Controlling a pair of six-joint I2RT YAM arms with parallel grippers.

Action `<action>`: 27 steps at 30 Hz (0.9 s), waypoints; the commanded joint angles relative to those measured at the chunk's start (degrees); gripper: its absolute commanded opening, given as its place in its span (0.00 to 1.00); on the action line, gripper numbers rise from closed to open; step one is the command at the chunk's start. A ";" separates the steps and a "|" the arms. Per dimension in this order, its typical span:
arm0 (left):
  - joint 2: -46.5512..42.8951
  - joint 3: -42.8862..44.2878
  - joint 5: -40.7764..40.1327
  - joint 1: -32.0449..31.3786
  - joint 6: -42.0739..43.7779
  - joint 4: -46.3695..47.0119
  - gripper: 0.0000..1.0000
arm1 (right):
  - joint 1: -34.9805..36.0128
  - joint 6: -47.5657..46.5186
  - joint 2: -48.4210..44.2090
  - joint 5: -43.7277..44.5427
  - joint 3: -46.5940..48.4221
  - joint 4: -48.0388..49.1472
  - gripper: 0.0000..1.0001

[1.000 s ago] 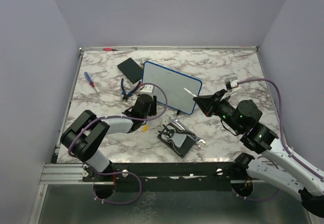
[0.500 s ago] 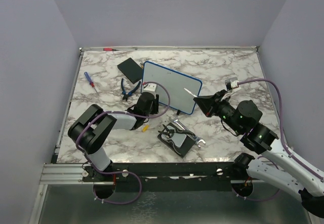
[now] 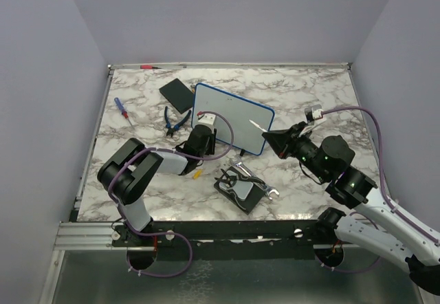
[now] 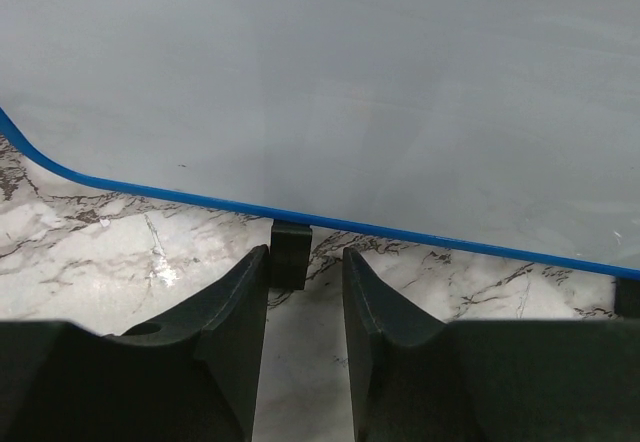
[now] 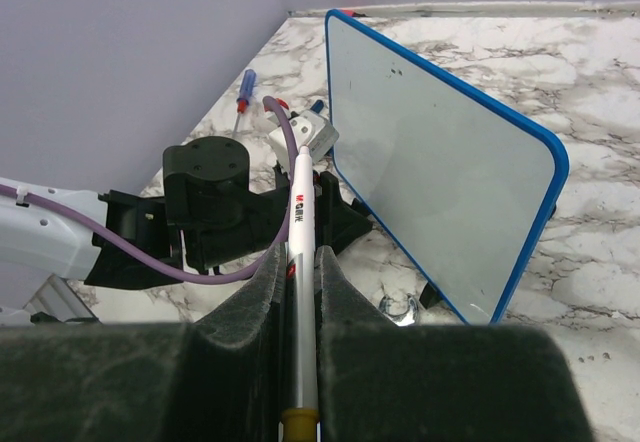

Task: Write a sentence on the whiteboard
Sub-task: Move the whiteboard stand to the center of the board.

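The whiteboard (image 3: 232,117) stands propped at a tilt on its small black feet near the middle of the marble table (image 3: 309,91), its broad face turned toward the right arm so a pen can reach it. The right gripper (image 3: 272,137) hovers just off the whiteboard's right edge, jaws clamped on a white marker (image 5: 303,252) whose barrel runs out between the fingers and points at the board, tip held well away from the surface. This looks like a grip made for writing. The left gripper (image 4: 305,257) sits low at the whiteboard's lower edge, its jaws a narrow gap apart with one black foot (image 4: 290,242) between the fingertips. It probably means to pinch that foot and steady the board against the push of the pen. No sentence can be made out on the whiteboard from any view, so the writing seems not yet begun or too faint to see. Blue-handled pliers (image 3: 176,120) and a black pad (image 3: 177,93) lie off the whiteboard's left side, out of the way.
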 commanded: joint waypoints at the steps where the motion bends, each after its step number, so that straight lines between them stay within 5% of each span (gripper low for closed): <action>1: 1.42 0.82 -1.39 0.26 1.58 0.49 0.34 | -0.10 0.46 0.07 1.17 -0.61 -1.13 0.00; 16: 0.43 -0.86 -1.62 -1.53 -0.93 0.41 0.13 | -0.10 1.26 1.05 1.11 -1.01 -0.52 0.00; 27: 0.27 -0.30 -6.47 -7.06 -5.42 -1.71 0.09 | -0.10 1.47 0.89 1.20 -1.37 -0.55 0.00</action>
